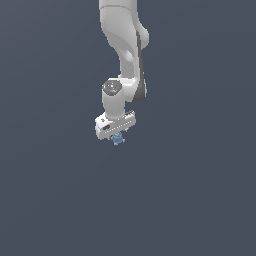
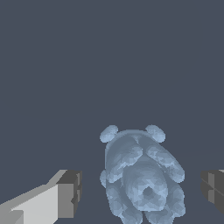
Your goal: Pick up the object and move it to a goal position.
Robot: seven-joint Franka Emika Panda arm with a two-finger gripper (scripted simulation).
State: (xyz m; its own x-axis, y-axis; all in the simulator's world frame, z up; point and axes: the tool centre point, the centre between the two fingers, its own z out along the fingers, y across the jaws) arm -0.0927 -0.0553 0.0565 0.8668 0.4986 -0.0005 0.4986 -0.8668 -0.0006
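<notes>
The object (image 1: 118,139) is a tiny light-blue lumpy item with small knobby protrusions. In the exterior view it shows just under the white hand of my gripper (image 1: 117,134). In the wrist view the object (image 2: 141,177) lies on the dark floor between my gripper's (image 2: 141,190) two fingers. One grey fingertip (image 2: 70,194) stands on one side of it and the other fingertip (image 2: 213,188) on the other side. A small gap shows between each fingertip and the object, so the jaws are open around it and not touching it.
A flat, uniform dark grey-blue floor (image 1: 200,200) fills both views. The white arm (image 1: 125,45) comes down from the top of the exterior view. No other objects or edges show.
</notes>
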